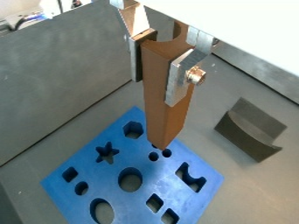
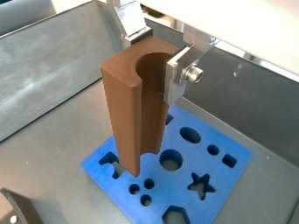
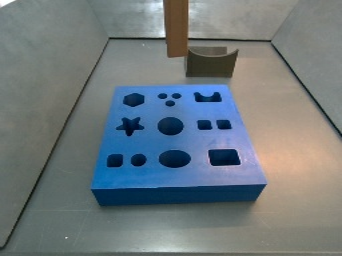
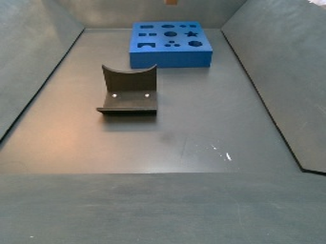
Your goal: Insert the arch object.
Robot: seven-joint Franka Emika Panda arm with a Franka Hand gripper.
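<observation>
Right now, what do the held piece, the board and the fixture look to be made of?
Arch object, held by the gripper above the board: matte orange-brown, likely plastic, possibly wood. Board: matte blue with clean cut-outs, probably foam or plastic. Fixture: dark with a slight sheen, plastic or metal; I cannot tell which.

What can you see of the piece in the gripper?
The arch object is a tall orange-brown post that looks like matte plastic, with flat sides and a rounded channel running down one face. It hangs upright. The gripper is shut on its upper part, and the silver fingers press on opposite sides. Nothing else touches it. Its lower end is in the air, inside no hole of the blue board. In a side view its top is cut off by the frame.
</observation>
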